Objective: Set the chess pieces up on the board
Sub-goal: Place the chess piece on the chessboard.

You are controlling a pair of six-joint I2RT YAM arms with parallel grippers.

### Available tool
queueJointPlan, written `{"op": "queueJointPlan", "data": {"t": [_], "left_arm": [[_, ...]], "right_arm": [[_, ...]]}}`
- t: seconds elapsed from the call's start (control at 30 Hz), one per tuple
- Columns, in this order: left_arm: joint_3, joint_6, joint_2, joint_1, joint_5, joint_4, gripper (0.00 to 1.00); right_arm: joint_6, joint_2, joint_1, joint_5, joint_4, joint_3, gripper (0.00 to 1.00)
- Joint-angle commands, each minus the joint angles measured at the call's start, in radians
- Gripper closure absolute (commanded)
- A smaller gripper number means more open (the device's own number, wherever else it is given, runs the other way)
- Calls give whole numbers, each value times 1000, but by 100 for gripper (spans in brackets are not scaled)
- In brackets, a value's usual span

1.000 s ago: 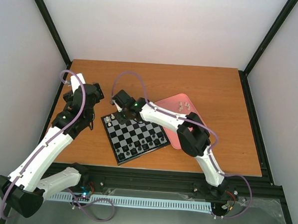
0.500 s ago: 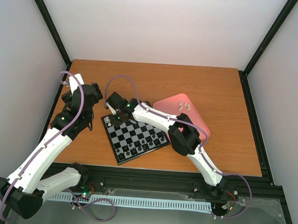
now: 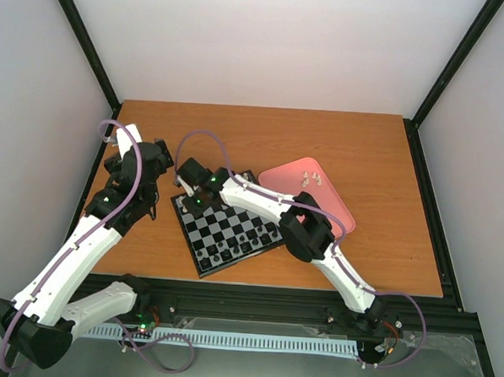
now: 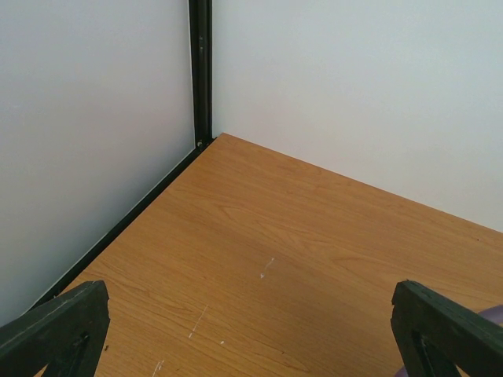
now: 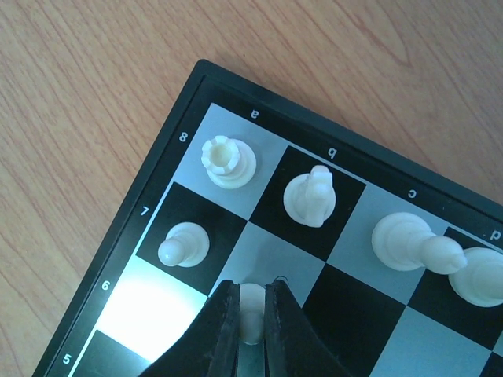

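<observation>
The board point(image 3: 226, 231) lies tilted on the table, its far corner also in the right wrist view point(image 5: 149, 188). My right gripper point(image 5: 251, 310) is shut on a white pawn point(image 5: 251, 314), low over the light square beside a standing white pawn point(image 5: 182, 245). A white rook point(image 5: 228, 162), a knight point(image 5: 312, 196), a bishop point(image 5: 415, 245) and another white piece point(image 5: 487, 275) stand on the back row. In the top view the right gripper point(image 3: 192, 204) sits at the board's far left corner. My left gripper point(image 3: 137, 170) is open and empty over bare table, fingertips point(image 4: 59, 334) wide apart.
A pink tray point(image 3: 319, 205) with a few white pieces point(image 3: 312, 178) lies right of the board. Dark pieces point(image 3: 236, 243) stand on the board's near rows. Enclosure walls and a black post point(image 4: 202, 71) border the table's far left corner.
My right gripper has come down a little at the board's far left corner, carrying the pawn. The left arm has barely moved.
</observation>
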Motion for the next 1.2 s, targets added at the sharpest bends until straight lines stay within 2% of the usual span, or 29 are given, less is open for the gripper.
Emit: {"op": "queueJointPlan", "data": {"t": [0.0,0.43,0.87,1.03,1.17], "left_arm": [[26,-12,-10,7,-17,1,0],[28,-11,3,7,-13,6,0],[29,-10,6,7,-12,4,0],[34,-10,4,7,-13,3,0],[34,-10,-2,7,-13,3,0]], "right_arm": [[-14,32,10,-7,-13,46,92],[-22,47,10,-1,-33,62,89],[-29,9,14,6,-24,43,78],[-37,-36,15,23,-11,17,76],[-34,-96,15,38,18,-34,68]]}}
